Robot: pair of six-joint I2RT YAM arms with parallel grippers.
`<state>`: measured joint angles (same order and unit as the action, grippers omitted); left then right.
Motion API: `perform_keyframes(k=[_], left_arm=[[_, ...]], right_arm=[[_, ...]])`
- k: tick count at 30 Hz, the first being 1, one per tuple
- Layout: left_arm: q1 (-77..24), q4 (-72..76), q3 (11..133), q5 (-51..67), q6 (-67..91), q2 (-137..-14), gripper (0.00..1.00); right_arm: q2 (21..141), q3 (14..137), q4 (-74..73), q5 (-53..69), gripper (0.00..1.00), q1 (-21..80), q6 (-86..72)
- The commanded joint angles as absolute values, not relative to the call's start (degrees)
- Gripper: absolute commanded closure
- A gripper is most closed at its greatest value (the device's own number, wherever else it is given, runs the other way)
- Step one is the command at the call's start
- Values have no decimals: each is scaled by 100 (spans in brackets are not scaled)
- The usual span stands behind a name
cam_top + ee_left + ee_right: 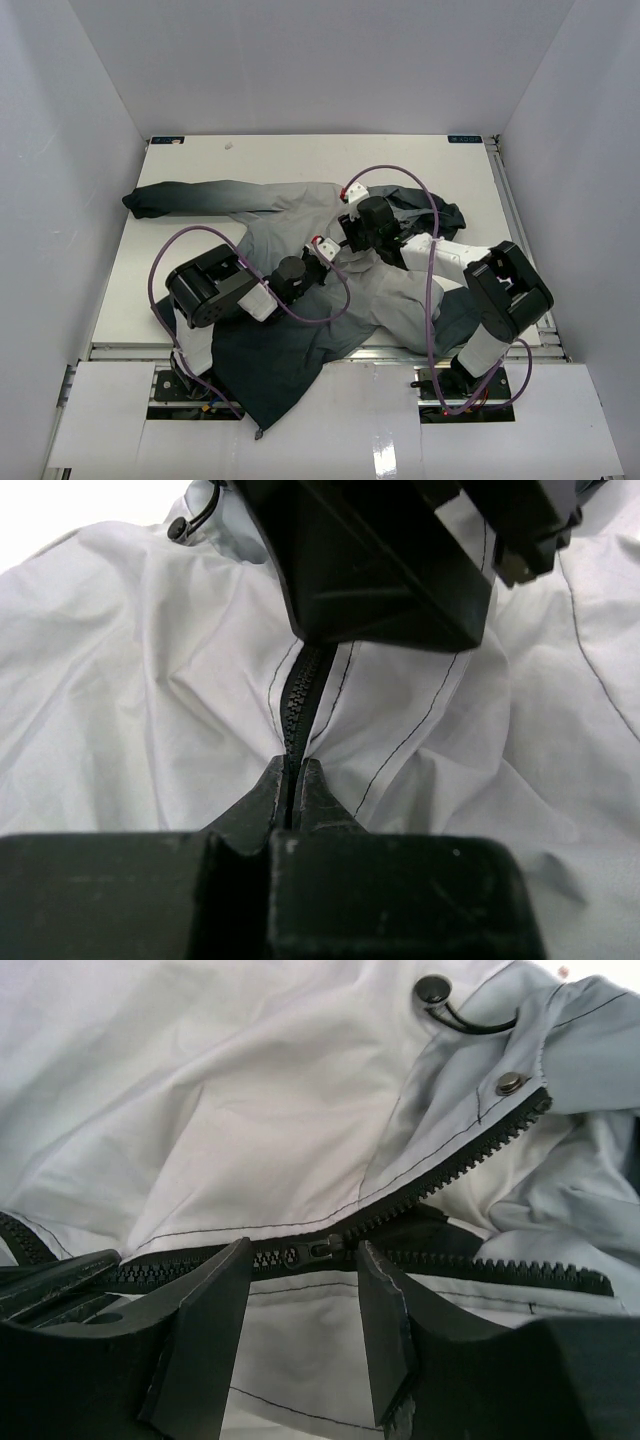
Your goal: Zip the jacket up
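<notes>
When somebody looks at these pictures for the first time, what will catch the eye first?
The grey jacket sprawls across the table, both arms meeting over it. In the left wrist view, the left gripper pinches the jacket at its closed zipper. In the right wrist view, the right gripper stands open around the slider, with teeth parted beyond it.

Bright, even overhead light — soft shadows; the jacket [120, 680] glares white (wrist views), foreground blurred.
</notes>
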<state>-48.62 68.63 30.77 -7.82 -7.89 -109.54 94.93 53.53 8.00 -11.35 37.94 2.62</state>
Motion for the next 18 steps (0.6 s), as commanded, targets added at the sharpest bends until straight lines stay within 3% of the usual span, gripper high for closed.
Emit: perform_keyframes(k=[1,6,18], left_arm=[[-4878,6899,2970,-747,-694,-11083,100],[-4878,7013,2931,-799,-690,-11122,100],[-4878,7066,2927,-855,-703,-11194,100]], right_arm=[[9737,5309,1230,-1028,47,3876,202],[9939,5347,1240,-1373,51,3898,63],[10228,5344,1029,-2058,71,3961,-348]])
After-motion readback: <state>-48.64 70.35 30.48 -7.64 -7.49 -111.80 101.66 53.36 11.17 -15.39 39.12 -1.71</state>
